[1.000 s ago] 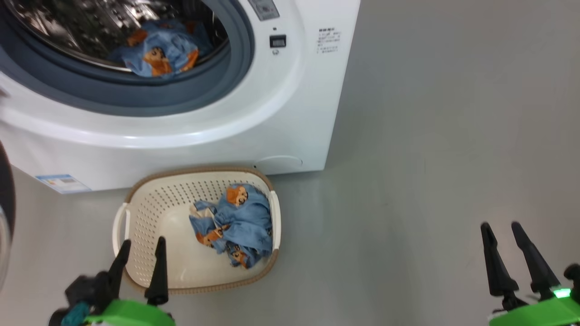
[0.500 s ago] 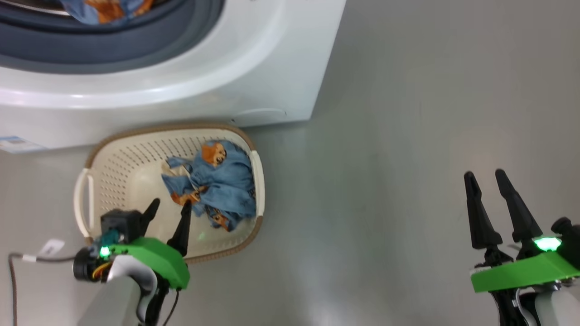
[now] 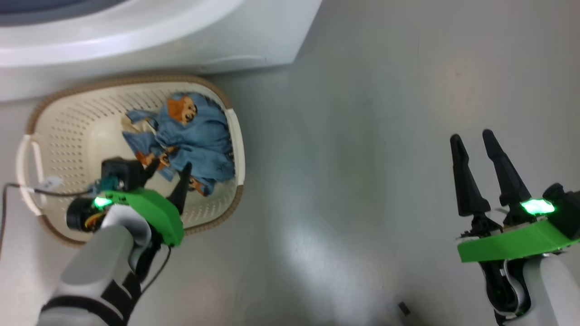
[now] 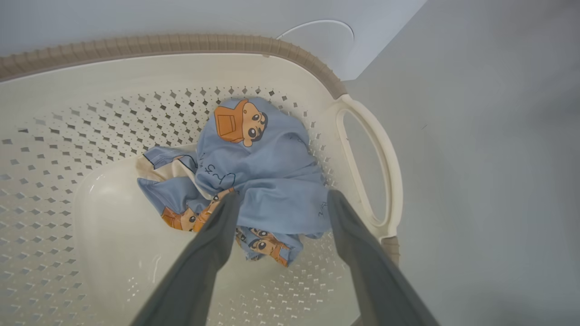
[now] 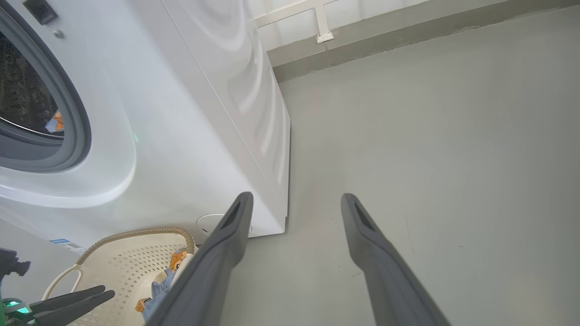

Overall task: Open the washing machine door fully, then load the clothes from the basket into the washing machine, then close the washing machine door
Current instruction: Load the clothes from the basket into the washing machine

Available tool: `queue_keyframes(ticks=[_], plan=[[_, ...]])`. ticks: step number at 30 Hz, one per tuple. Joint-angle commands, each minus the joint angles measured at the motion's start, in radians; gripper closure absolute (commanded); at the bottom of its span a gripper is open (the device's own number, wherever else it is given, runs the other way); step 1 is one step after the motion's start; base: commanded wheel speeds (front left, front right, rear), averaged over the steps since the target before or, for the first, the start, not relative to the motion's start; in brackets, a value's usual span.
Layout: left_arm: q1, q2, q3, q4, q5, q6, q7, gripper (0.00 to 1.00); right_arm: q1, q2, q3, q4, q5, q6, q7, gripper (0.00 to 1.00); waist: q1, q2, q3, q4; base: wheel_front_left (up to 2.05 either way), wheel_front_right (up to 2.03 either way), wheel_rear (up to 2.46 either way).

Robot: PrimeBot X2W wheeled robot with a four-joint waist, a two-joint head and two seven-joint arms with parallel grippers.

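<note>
Blue cloth: one garment (image 3: 190, 136) lies bunched against the right wall of the basket (image 3: 113, 81), which stands on the floor (image 3: 362, 136) just before the machine (image 3: 136, 36); another piece (image 5: 54, 123) shows in the drum (image 5: 27, 90). Loading is in hand, I judge. Left gripper (image 3: 170, 165) hangs over the garment's near edge, jaws wide, empty; right gripper (image 3: 471, 136), likewise open, holds nothing, well apart. Next move: lower, straddle a thick fold, close.

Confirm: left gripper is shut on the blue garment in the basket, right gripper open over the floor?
No: the left gripper is open, fingers spread over the blue garment in the basket, per the left wrist view. The rest holds.
</note>
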Motion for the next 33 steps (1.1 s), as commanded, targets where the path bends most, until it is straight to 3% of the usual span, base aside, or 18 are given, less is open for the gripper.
queue_keyframes(ticks=[1, 17, 33], plan=[[-0.034, 0.045, -0.011, 0.004, -0.033, -0.002, -0.006, 0.0, -0.006, 0.0, 0.031, -0.027, -0.01, 0.003, -0.005, 0.0, 0.0, -0.0001, 0.082, -0.027, 0.0, 0.0, 0.0], [-0.242, 0.112, -0.304, 0.063, -0.243, -0.002, -0.004, 0.0, -0.072, -0.002, 0.056, -0.055, -0.026, 0.003, -0.005, 0.0, 0.0, -0.0001, 0.24, -0.061, 0.0, 0.0, 0.0], [-0.334, 0.151, -0.477, 0.07, -0.403, -0.002, -0.003, 0.0, -0.06, -0.001, 0.052, -0.086, -0.036, 0.003, -0.005, 0.0, 0.0, -0.0001, 0.286, -0.083, 0.0, 0.0, 0.0]])
